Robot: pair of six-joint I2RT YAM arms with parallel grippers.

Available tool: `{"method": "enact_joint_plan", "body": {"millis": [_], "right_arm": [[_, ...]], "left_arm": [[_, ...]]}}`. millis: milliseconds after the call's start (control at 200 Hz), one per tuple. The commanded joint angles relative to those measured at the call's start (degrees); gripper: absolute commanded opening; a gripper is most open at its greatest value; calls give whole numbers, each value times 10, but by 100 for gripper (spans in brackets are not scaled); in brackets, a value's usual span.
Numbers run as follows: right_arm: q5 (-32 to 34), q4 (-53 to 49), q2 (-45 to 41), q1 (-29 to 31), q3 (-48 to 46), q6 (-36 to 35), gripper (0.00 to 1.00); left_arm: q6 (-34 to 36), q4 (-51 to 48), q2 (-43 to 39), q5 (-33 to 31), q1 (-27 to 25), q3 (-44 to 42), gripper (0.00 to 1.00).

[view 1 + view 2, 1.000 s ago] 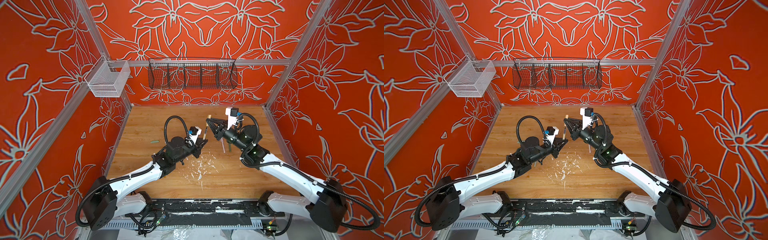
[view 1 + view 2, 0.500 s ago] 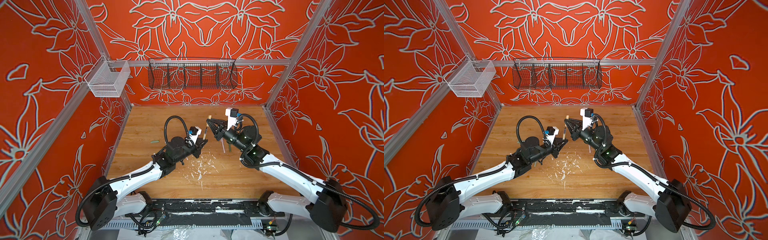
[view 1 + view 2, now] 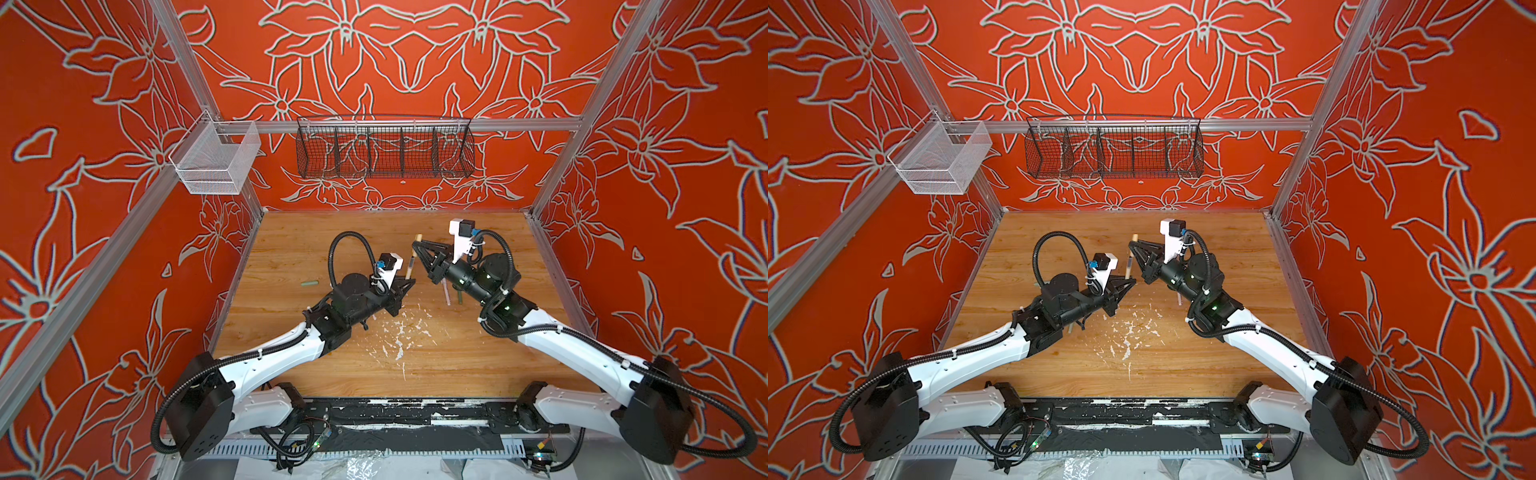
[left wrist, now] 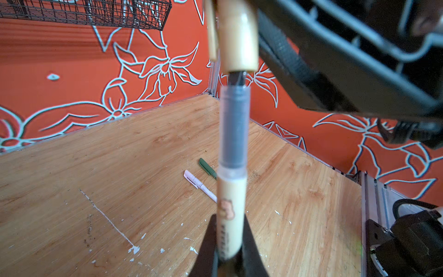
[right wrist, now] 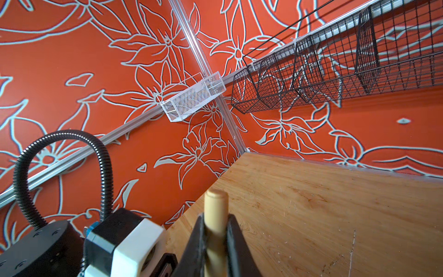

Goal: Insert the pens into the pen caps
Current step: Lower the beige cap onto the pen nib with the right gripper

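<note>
- Since the earlier frames the right arm has brought the cap slightly toward the pen, while the left arm and the pen sit in the same pose, which suggests a slow, careful push rather than a travel move.
- The left gripper (image 4: pixel 230 239) is clamped on the lower barrel of the tan pen (image 4: pixel 231 211), leaving the clear grip section and dark tip free to enter a cap.
- The right gripper (image 5: pixel 215 242) is closed around the tan cap (image 5: pixel 215 206), its rounded end poking out past the fingers; the low grip probably keeps the open mouth bare.
- In the left wrist view the pen's dark tip is just inside the cap's mouth, with the clear section still outside, so insertion looks begun but not seated.
- In a top view the cap (image 3: pixel 417 239) stands at about 12 o'clock of the pen (image 3: pixel 409 268), the two in one line, both held above the table (image 3: pixel 332 365).
- The pink pen (image 4: pixel 200 185) and dark green pen (image 4: pixel 207 169) lie side by side on the table, at about 3 o'clock of the left jaws in a top view.
- A pale green piece (image 3: pixel 309 283) lies at 9 o'clock, well apart; whether it is a pen or a cap cannot be told.
</note>
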Motion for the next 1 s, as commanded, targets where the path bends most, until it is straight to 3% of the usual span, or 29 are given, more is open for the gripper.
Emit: {"method": "enact_joint_plan", "body": {"millis": [0,776,996], "right_arm": [[-5,29,2,3,-13,18,16],[-25,20,-7,4,-32,16,20],[-20,-23,-27,8,-22,-25,20]], "left_arm": [[2,9,-13,0,-5,13,0],[3,8,-15,-6,-5,12,0],[4,7,-13,-8,-5,12,0]]}}
